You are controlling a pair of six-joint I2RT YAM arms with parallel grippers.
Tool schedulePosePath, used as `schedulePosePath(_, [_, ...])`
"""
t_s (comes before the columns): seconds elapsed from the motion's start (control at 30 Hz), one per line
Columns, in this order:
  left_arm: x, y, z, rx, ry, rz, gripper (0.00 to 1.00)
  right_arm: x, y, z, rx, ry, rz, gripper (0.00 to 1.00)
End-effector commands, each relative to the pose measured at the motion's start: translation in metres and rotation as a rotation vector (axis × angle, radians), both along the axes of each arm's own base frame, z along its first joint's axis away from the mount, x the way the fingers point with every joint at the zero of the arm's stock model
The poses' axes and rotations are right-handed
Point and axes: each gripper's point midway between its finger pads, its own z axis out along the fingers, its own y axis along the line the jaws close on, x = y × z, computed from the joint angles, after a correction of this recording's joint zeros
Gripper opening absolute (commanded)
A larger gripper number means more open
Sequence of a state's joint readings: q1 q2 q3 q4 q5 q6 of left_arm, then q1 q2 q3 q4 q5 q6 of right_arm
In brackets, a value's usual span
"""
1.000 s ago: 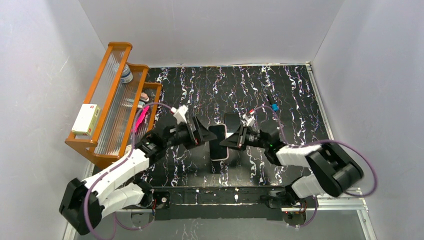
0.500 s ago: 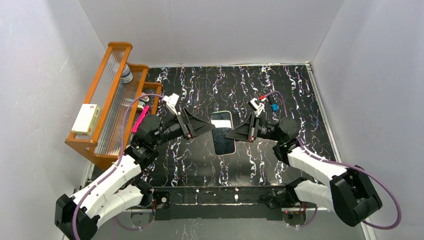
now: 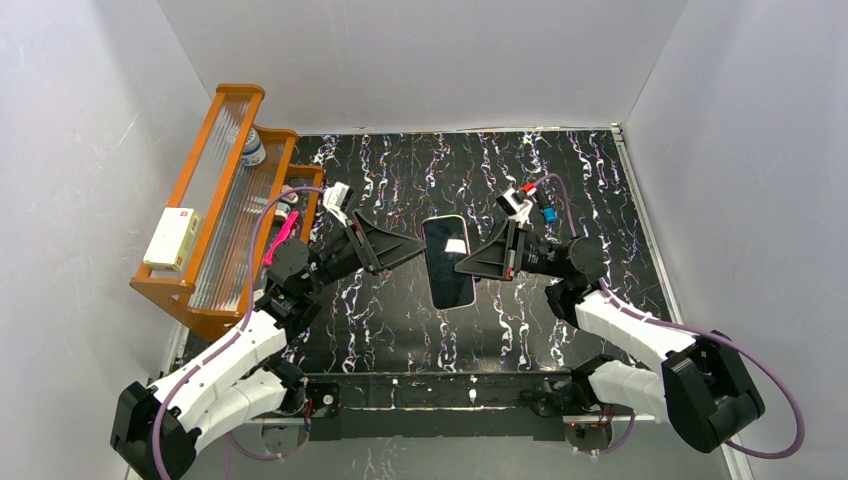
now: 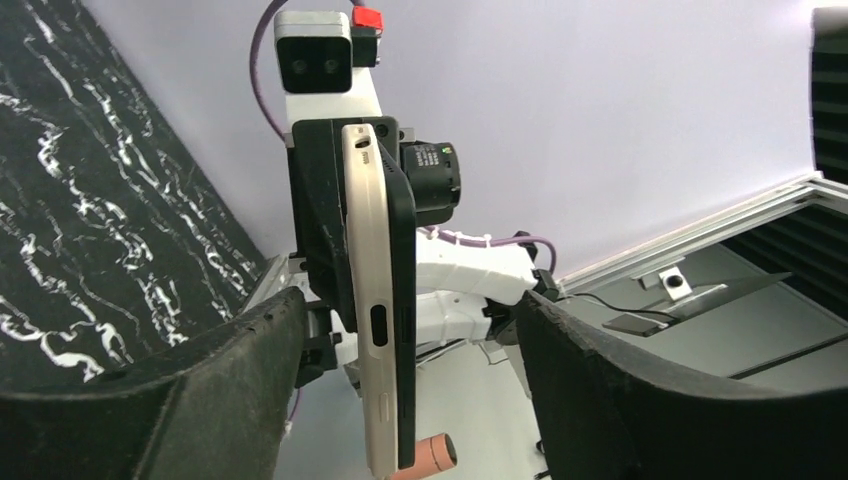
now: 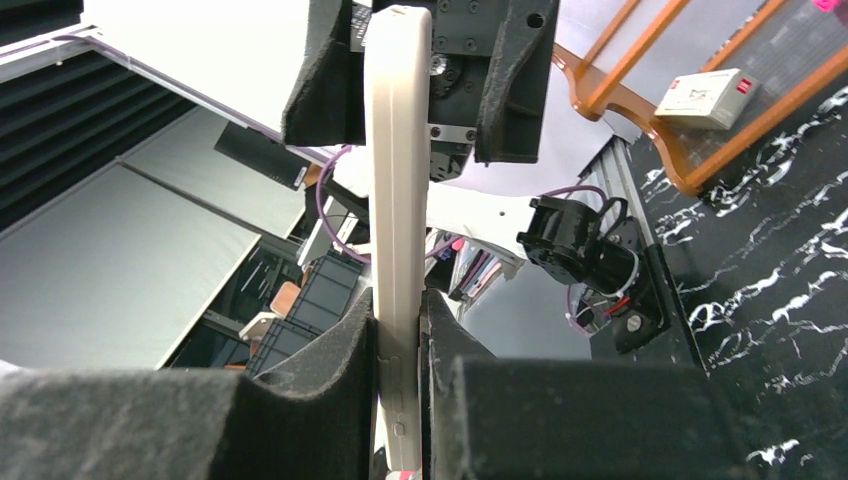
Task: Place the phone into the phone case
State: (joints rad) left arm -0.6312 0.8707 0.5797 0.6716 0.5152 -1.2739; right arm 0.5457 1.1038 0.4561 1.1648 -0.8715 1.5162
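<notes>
The phone (image 3: pixel 447 265), a black slab with its screen up, sits only partly in the pale beige phone case and hangs above the table between both arms. In the left wrist view I see them edge-on: the case (image 4: pixel 365 250) on the left, the phone (image 4: pixel 402 250) pressed against it. My left gripper (image 3: pixel 418 245) is open, and its jaws (image 4: pixel 410 320) straddle the pair without touching. My right gripper (image 3: pixel 462 268) is shut on the case's edge (image 5: pixel 398 150), with both pads (image 5: pixel 345 350) tight against it.
A wooden rack (image 3: pixel 215 215) stands at the left edge with a white box (image 3: pixel 171 240), a bottle (image 3: pixel 253 148) and a pink item (image 3: pixel 283 232). A small blue part (image 3: pixel 549 214) lies behind the right arm. White walls close three sides of the black marbled table (image 3: pixel 400 170).
The phone and its case went from held low to held higher and farther back. Both arms rose with it, and the left jaws now stand apart from it.
</notes>
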Motion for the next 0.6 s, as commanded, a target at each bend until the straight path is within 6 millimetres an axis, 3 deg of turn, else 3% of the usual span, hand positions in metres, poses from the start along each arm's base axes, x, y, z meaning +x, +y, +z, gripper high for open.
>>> schedulePosePath(0.0, [-0.002, 0.004, 0.017, -0.073, -0.039, 0.002, 0.71, -0.015, -0.003, 0.050, 0.124, -0.146, 0.031, 0.05])
schedulePosePath(0.23, [-0.004, 0.001, 0.027, -0.130, -0.061, -0.033, 0.61, -0.021, 0.007, 0.048, 0.106, -0.140, 0.062, 0.06])
schedulePosePath(0.37, [-0.002, 0.002, 0.024, -0.142, -0.049, -0.026, 0.43, -0.023, 0.016, 0.042, 0.093, -0.119, 0.085, 0.06])
schedulePosePath(0.47, [-0.001, 0.002, 0.020, -0.142, -0.034, -0.021, 0.22, -0.023, 0.020, 0.036, 0.084, -0.107, 0.099, 0.07])
schedulePosePath(0.57, [0.003, 0.000, 0.008, -0.124, 0.009, -0.018, 0.02, -0.020, 0.022, 0.029, 0.070, -0.090, 0.090, 0.18])
